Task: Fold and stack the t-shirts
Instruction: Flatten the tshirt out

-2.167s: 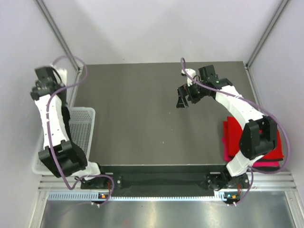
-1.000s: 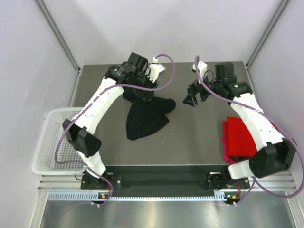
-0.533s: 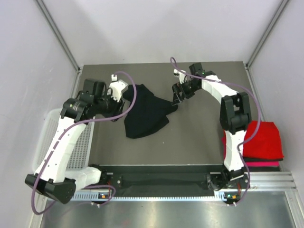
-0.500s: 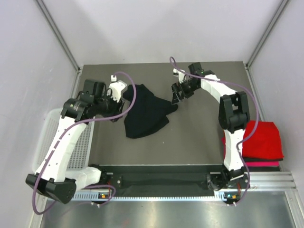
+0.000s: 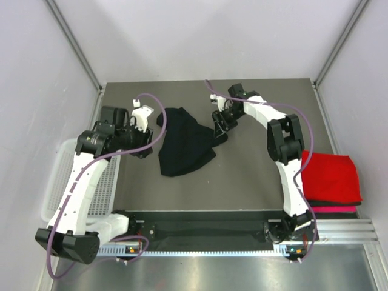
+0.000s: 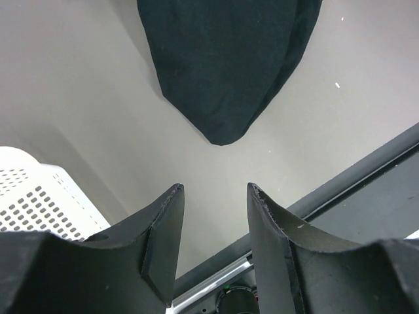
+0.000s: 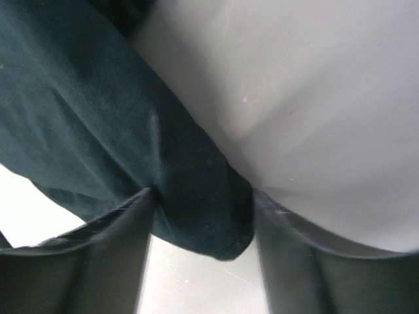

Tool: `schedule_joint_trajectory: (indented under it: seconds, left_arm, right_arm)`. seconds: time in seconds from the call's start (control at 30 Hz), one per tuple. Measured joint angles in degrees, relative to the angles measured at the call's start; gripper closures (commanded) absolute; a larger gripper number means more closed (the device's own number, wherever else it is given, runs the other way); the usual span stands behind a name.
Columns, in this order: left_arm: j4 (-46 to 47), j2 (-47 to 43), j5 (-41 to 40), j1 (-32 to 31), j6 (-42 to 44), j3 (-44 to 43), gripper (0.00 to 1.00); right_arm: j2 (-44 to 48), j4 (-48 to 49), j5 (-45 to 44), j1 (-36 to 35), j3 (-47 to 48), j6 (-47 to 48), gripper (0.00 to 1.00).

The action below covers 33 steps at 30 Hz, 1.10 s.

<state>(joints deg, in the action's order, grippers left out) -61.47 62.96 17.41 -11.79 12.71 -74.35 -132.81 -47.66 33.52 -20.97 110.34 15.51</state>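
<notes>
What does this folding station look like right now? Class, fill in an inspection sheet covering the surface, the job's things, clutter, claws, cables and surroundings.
Surface: dark grey table, bare apart from the shirts.
Job's things: black t-shirt bunched up, unfolded, mid-table; folded red t-shirt lying on a magenta t-shirt at the right edge.
Clutter: white mesh basket at the left edge.
Claws: left claw open, empty, above the table near the black shirt's end; right claw straddles a fold of the black shirt, firm grip not confirmed.
Cables: purple cables loop along both arms, clear of the cloth.
Surroundings: pale walls, metal frame posts.
</notes>
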Motion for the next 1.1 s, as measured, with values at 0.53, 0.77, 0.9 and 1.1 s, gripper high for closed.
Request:
schedule_joint_trajectory:
  seconds: [0.53,0.77,0.9,1.1]
  left_arm:
    - [1.0,-2.5,0.0,2.1,-0.7,0.8,0.52]
    - [1.6,-4.3,-0.8,2.5,-0.8,0.8,0.52]
    - [1.8,-6.0,-0.8,2.7,-1.0,0.8,0.52]
    - [5.2,-7.3,0.0,2.8,-2.1,2.9,0.52]
  right_arm:
    - [-0.8,-2.2,-17.0,-1.4,16.5,6.2,1.00]
    - [24.5,5.5,-24.7,-6.1,3.5,12.7,1.00]
    - [44.1,6.5,-24.6,-10.0,-9.2,16.0,0.92]
    - [65.5,2.5,-20.8,-10.7,-34.0,21.9,0.46]
